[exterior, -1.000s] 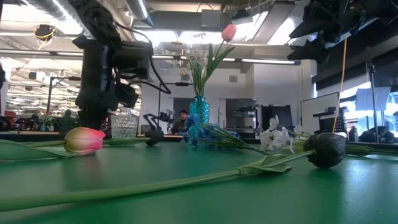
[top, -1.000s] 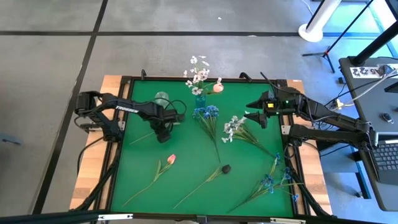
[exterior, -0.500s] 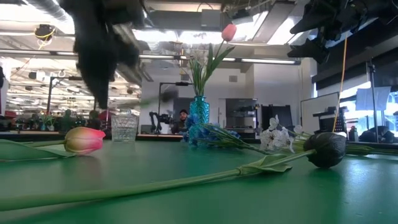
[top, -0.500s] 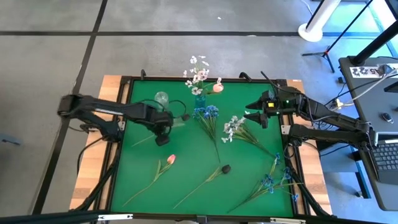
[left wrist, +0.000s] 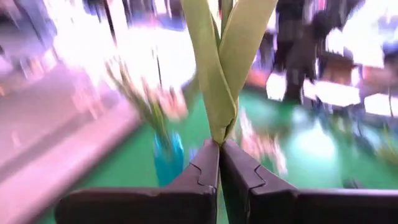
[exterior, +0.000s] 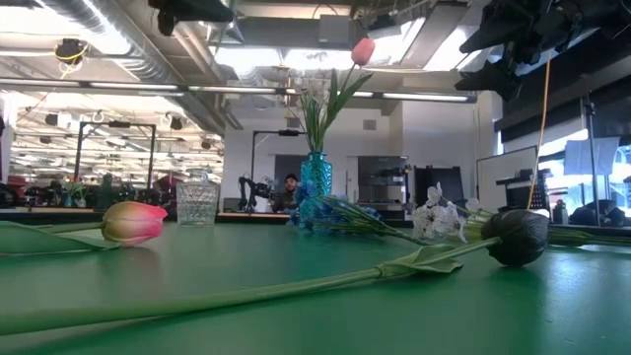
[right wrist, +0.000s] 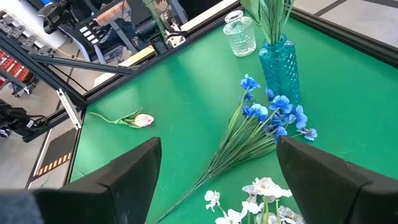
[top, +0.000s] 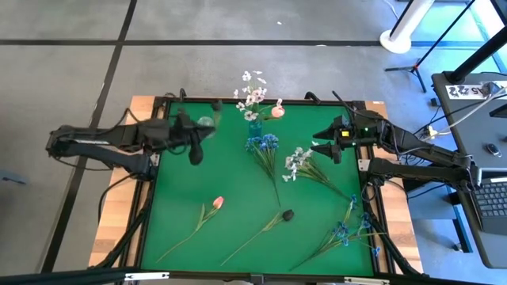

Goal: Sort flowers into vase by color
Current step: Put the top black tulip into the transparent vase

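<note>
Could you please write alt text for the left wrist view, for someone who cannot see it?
The left gripper is shut on a green flower stem whose leaves fork upward. Behind it, blurred, a blue vase holding flowers stands on the green table, with bright room lights beyond.

We find no readable text, label, brand, number or sign in any view. Left arm (top: 119,138) shows no legible lettering from above. Small pale tag (top: 467,90) on equipment (top: 475,158) right of worktop carries dark marks; we cannot make them out. Room behind worktop in low view: no sign we can read.
</note>
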You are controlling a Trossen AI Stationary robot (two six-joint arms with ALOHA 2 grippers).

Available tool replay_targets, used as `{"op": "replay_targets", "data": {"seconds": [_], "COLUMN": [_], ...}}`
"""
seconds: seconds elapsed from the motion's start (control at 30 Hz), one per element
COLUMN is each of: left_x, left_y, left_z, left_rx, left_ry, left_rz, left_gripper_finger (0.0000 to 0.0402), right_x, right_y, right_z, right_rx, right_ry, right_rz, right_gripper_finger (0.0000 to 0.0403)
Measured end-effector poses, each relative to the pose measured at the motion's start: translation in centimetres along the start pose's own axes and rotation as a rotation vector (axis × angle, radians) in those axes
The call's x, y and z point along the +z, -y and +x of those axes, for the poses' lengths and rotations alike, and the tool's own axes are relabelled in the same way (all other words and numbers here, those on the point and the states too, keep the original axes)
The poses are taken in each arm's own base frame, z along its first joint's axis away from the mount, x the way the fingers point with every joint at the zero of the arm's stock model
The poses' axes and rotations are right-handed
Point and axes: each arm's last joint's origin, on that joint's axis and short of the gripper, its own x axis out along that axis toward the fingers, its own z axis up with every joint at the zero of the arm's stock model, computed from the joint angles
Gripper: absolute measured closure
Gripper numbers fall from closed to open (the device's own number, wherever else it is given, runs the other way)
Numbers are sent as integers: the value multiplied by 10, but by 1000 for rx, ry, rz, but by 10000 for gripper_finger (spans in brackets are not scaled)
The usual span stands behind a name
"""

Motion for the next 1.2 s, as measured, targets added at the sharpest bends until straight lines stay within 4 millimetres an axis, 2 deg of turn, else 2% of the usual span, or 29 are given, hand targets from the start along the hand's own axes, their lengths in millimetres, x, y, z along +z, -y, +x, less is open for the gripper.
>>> {"op": "replay_targets", "data": {"seconds": [0.07,0.27,0.4,0.57,0.77,0.97,1.2], "left_x": [-1,-26,-37,-53,-70,-76,-78], "left_y": [-11,-51,-70,-88,-98,-99,-96], "left_z": [3,15,19,25,27,28,29], "left_rx": [76,351,394,442,454,458,449], "left_ry": [76,155,234,208,160,144,105], "left_rz": [25,21,-5,-22,-51,-61,-19], "left_gripper_finger": [401,401,401,401,401,398,340], "right_x": [0,0,0,0,0,0,0], "right_y": [0,0,0,0,0,0,0], "right_z": [0,0,0,0,0,0,0], "right_rx": [0,0,0,-7,-10,-11,-12], "right_ry": [0,-1,-2,1,2,2,3], "right_rz": [0,-1,-1,-1,-1,-1,-4], "right_gripper_finger": [86,86,86,86,86,86,86]}}
